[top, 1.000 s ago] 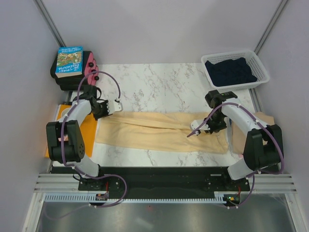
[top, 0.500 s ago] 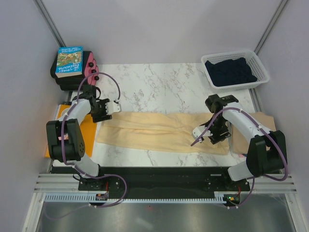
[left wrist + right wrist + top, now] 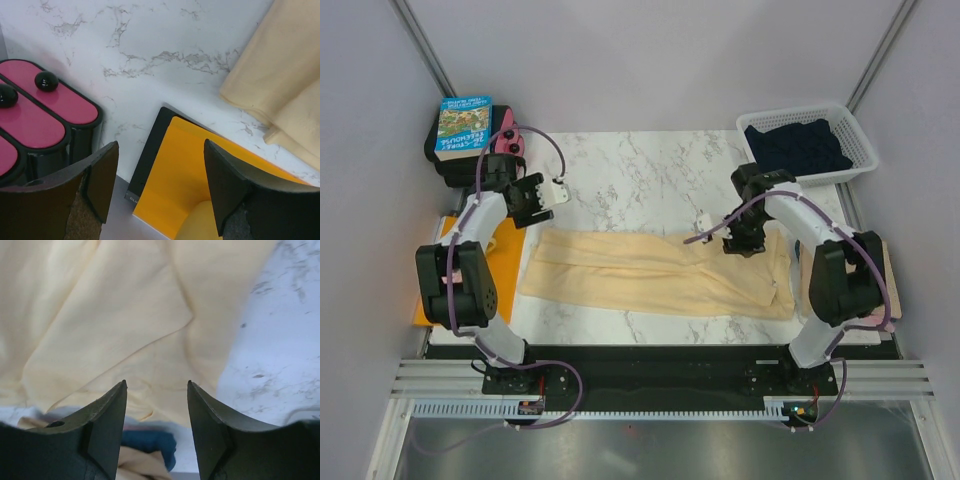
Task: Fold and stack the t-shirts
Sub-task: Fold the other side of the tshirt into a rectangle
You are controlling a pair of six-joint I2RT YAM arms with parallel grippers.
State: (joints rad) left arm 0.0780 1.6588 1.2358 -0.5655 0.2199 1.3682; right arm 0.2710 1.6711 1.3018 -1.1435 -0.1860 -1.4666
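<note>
Cloth: pale yellow t-shirt [image 3: 660,272] flat on table [image 3: 650,180] | left fingers [image 3: 102,175] apart, empty | right fingers [image 3: 107,425] apart, empty

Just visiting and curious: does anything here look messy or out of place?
Only mildly: the pale yellow t-shirt lies in a long strip with uneven, rumpled edges, and the orange sheet juts past the table at its left edge. Nothing looks spilled.

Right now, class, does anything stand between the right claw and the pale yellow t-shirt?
Nothing visible does. The right claw hangs open over the pale yellow t-shirt, with only cloth showing between its jaws.
</note>
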